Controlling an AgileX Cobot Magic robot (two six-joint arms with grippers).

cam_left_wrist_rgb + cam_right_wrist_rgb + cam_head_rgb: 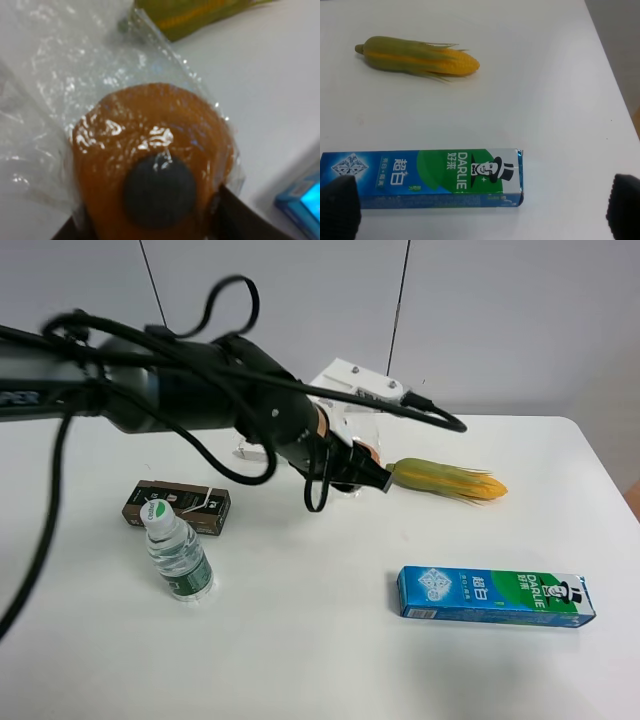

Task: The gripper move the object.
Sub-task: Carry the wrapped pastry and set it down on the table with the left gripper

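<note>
Your left gripper (372, 478) clamps the object (150, 165), with its dark fingers (240, 220) mostly cut off. From overhead, the arm hides nearly all of the bagged puck. The corn cob (445, 480) lies at its 3 o'clock. Your right gripper (482, 207) is spread wide, and only its blurred fingertips show.

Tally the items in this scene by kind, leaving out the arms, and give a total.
Corn cob: 1
Toothpaste box: 1
Water bottle: 1
Dark brown box: 1
Bagged orange puck: 1
White box: 1
Total: 6
</note>
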